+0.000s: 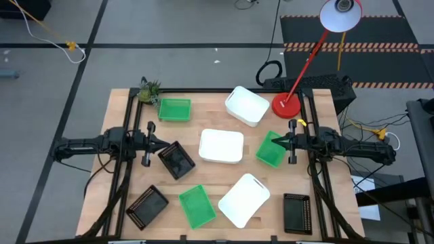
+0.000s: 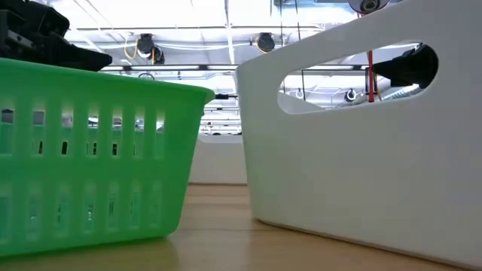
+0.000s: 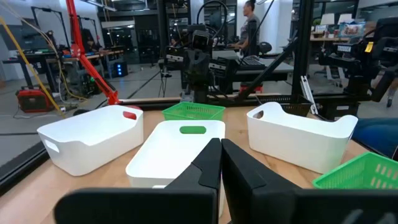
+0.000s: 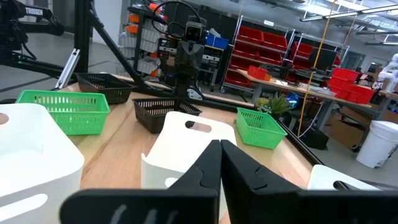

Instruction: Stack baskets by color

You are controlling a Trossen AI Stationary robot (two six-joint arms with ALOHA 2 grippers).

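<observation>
Nine baskets lie scattered and unstacked on the wooden table. White ones: far, middle, near. Green ones: far left, right, near. Black mesh ones: left of centre, near left, near right. My left gripper is shut and points level toward the middle, above the black basket's far corner. My right gripper is shut and level, above the right green basket. Both pairs of shut fingers, left and right, hold nothing.
A red round lamp base stands at the far right of the table, its white shade beyond the far edge. A small leafy plant sits at the far left corner. Black frame rails run along both sides.
</observation>
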